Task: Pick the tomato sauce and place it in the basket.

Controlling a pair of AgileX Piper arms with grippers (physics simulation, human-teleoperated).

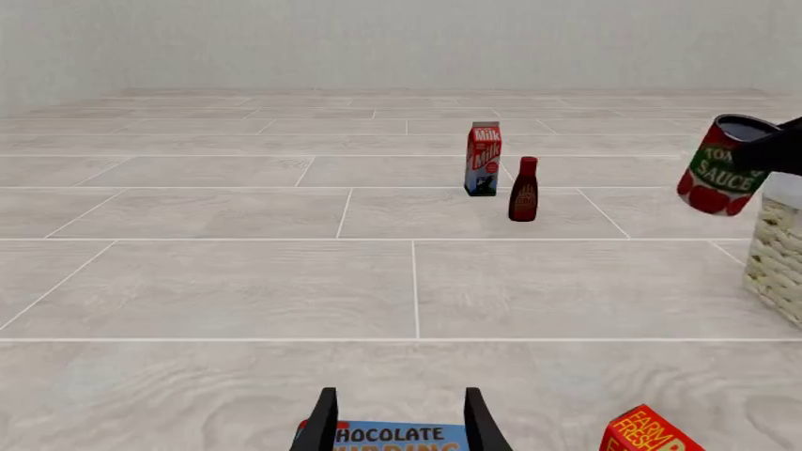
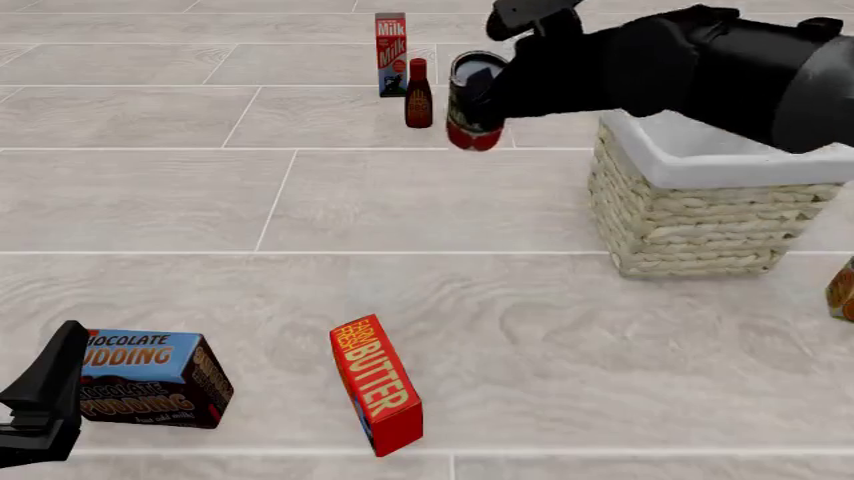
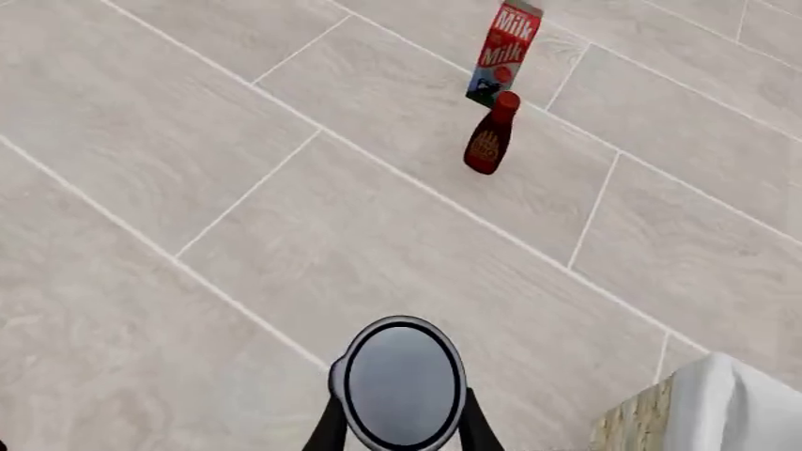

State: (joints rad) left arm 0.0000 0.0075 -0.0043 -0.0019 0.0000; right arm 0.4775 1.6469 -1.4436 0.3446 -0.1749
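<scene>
- Basket (image 2: 694, 225) is your landmark, at the right of the front view.
- Left gripper (image 2: 40, 400), far to its near-left, sits open and empty beside the pudding box (image 2: 147, 375).
- Right gripper (image 2: 487, 90) clamps the tomato sauce (image 2: 473, 100), lifted just left of the basket's rim.
- Can looks rigid, smooth, probably slippery; keep your mid-side grip.

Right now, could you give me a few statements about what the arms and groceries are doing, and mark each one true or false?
1. The right end effector holds the tomato can in the air. True.
2. The can already sits inside the basket. False: it hangs left of the basket, outside it.
3. The milk carton stands upright beside the dark bottle. True.
4. The butter box is in the left end effector. False: that one is open, by the pudding box.
</scene>
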